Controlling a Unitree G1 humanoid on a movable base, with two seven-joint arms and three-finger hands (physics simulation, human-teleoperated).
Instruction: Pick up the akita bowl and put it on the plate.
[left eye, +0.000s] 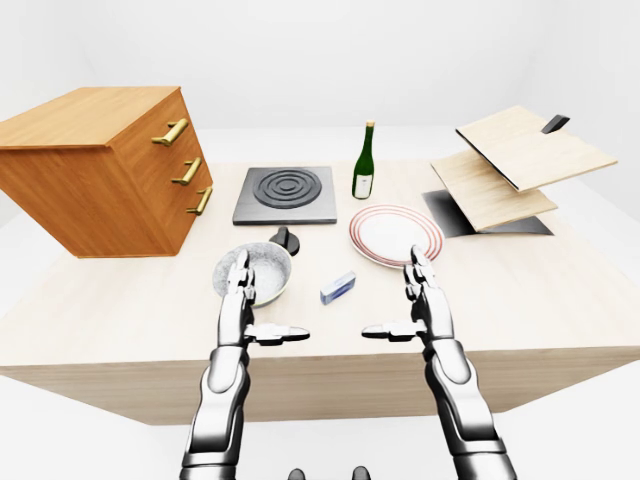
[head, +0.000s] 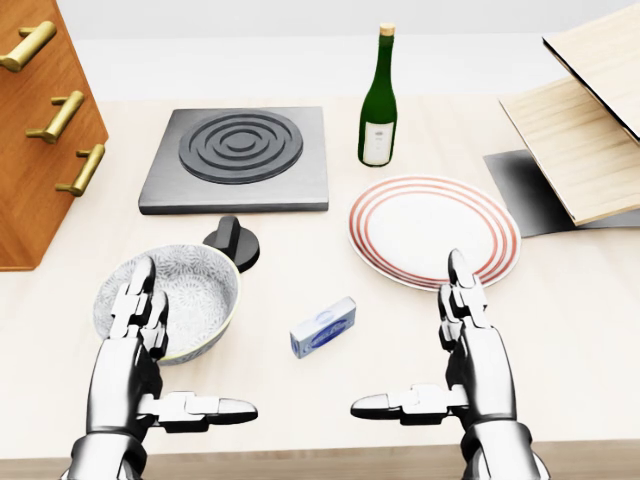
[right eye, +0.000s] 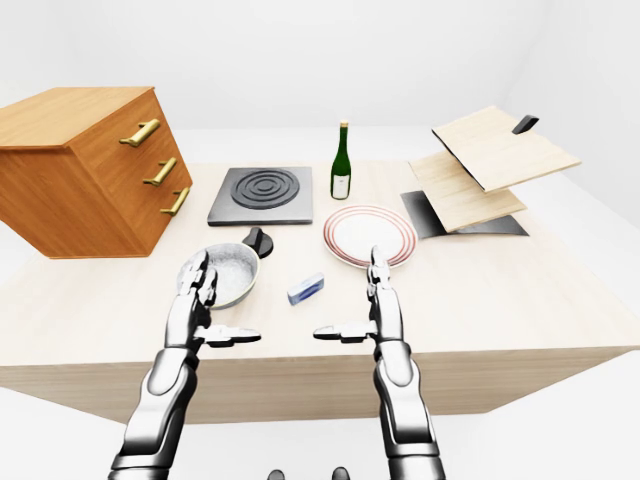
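The akita bowl (head: 195, 293), grey-white with a speckled pattern, sits on the table at the lower left of the head view. My left hand (head: 160, 365) hovers open just below it, fingertips overlapping its near rim, thumb stretched to the right. The plate (head: 434, 229), white with red rings, lies to the right of the bowl and holds nothing. My right hand (head: 435, 350) is open below the plate's lower edge, thumb pointing left. Neither hand holds anything.
A small blue-white box (head: 323, 327) lies between bowl and plate. A black knob (head: 233, 241) stands above the bowl, a dark stove plate (head: 238, 157) beyond it, a green bottle (head: 378, 100) above the plate. A wooden drawer cabinet (left eye: 100, 165) stands left, tilted wooden boards (left eye: 515, 165) right.
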